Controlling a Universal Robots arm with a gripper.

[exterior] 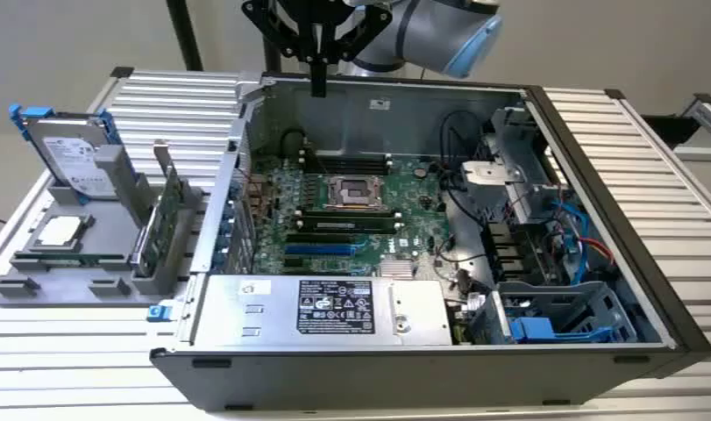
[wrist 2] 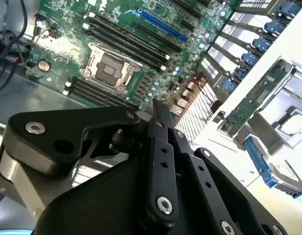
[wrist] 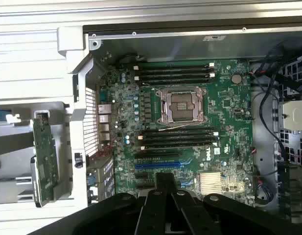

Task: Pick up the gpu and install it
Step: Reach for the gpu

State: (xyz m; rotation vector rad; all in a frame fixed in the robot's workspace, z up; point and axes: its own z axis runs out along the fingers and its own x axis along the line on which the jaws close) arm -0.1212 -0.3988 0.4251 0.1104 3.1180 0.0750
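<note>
Inspecting the exterior view: finding the end effector (exterior: 319,85) hanging at twelve o'clock of the open computer case (exterior: 390,373), above its far wall. Recording its fingers pressed together, gripping nothing. Confirming the same closed end effector (wrist: 165,177) in the first wrist view, poised over the motherboard (wrist: 190,122).

Locating the gpu (exterior: 159,224) outside the case, at nine o'clock of it. Noting it standing on edge in a grey holder (exterior: 51,282) on the slatted surface (exterior: 74,351), with the silver bracket uppermost. Sighting the gpu (wrist 2: 258,100) in the second wrist view as well, green board face showing. Judging it well apart from the end effector, untouched, and not yet seated on the motherboard.

Observing a hard drive (exterior: 68,153) with blue rails standing in the same holder, at ten o'clock of the gpu. Noting a processor chip (exterior: 60,231) lying flat at nine o'clock of the gpu. Seeing the processor socket (exterior: 358,189) near the board's middle and a blue slot (exterior: 326,248) at six o'clock of the socket.
</note>
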